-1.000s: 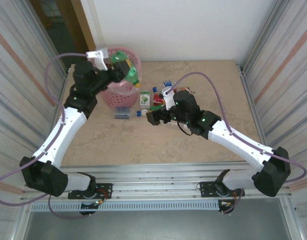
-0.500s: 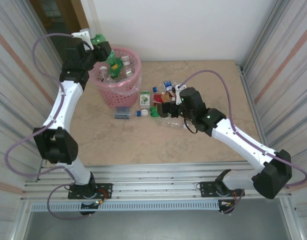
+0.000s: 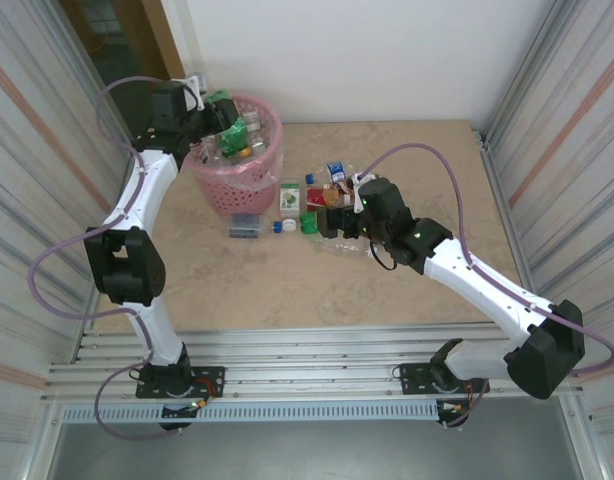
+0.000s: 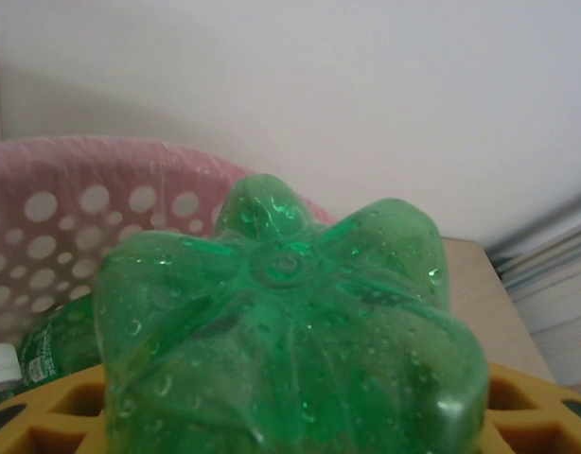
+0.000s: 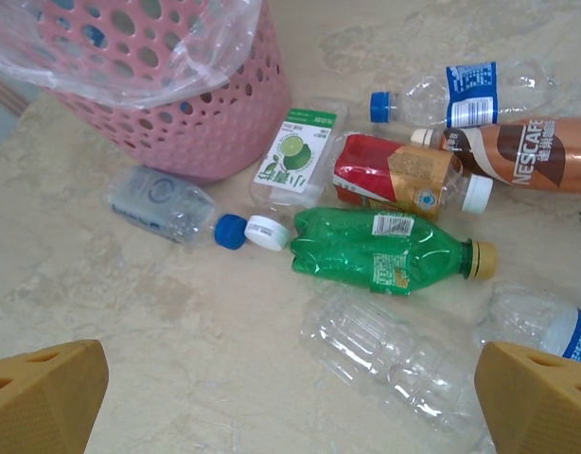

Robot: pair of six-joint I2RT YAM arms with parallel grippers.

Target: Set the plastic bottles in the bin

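Filling mid-frame, a green bottle (image 4: 290,331) clamped in the left gripper (image 4: 290,426) hides most of the bin (image 4: 73,208); the right gripper (image 5: 290,392) gapes, cropped at the lower corners.

You're looking at a beige stone-patterned tabletop (image 3: 287,290) running back to a white wall (image 3: 367,50), with ribbed metal panels (image 3: 567,90) standing along both side edges.

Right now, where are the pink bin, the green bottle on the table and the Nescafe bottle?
Pink bin (image 5: 191,128): right wrist view, lattice wall.
Green bottle on table (image 5: 366,248): right wrist view, mid body.
Nescafe bottle (image 5: 532,165): right wrist view, brown label.
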